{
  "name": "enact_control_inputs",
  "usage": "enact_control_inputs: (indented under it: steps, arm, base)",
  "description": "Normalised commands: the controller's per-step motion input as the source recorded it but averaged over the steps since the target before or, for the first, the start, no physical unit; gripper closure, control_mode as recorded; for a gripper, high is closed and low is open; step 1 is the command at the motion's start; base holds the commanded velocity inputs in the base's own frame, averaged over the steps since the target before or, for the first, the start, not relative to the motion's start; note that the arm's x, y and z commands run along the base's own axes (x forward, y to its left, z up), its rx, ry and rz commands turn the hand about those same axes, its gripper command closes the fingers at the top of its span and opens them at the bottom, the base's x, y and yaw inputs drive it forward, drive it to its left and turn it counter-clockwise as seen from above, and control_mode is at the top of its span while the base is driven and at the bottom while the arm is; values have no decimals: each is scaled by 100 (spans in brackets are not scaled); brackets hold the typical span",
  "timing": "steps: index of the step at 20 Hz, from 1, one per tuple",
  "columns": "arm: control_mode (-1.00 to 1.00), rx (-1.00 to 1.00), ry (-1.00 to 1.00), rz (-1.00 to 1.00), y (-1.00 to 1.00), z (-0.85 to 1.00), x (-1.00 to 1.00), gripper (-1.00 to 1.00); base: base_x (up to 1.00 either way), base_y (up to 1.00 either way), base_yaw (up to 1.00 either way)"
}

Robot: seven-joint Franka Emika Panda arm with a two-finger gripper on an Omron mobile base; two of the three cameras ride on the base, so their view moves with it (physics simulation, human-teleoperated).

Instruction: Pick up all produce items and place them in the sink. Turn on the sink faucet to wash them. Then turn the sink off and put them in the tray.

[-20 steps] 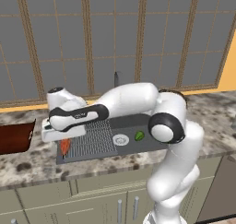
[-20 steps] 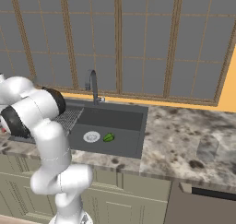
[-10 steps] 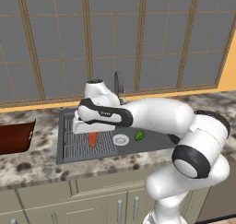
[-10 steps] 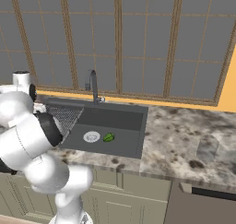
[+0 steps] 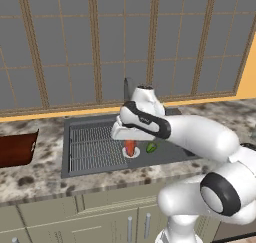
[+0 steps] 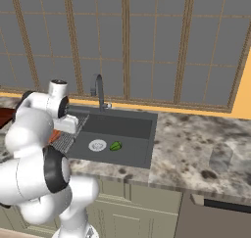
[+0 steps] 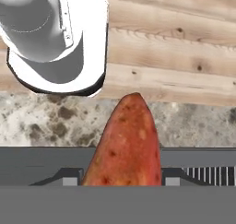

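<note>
The end effector (image 7: 123,184) is clenched on the orange-red produce item (image 7: 125,142) above the sink (image 5: 100,163) near its white drain (image 6: 97,145), beside the green piece (image 5: 150,147), so a loose grip could drop it into the sink.

The arm has swung rightward along the sink (image 5: 70,124), carrying the orange-red carrot (image 5: 130,146) from over the wire rack (image 5: 95,147) to above the white drain (image 6: 97,145).
</note>
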Motion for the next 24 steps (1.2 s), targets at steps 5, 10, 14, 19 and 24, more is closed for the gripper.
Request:
enact_control_inputs:
  steps: [5,10,14,19,24]
  arm:
    - [-100,1,13,0,-100,0,94,100]
    - [-100,0,13,-1,-91,-17,94,100]
    - [-100,0,5,0,-71,-59,76,100]
    - [-100,0,1,0,-60,-79,67,100]
    - [-100,0,0,0,-44,-61,60,100]
  base:
    - [0,0,0]
    - [0,0,0]
    - [0,0,0]
    - [0,0,0]
    - [0,0,0]
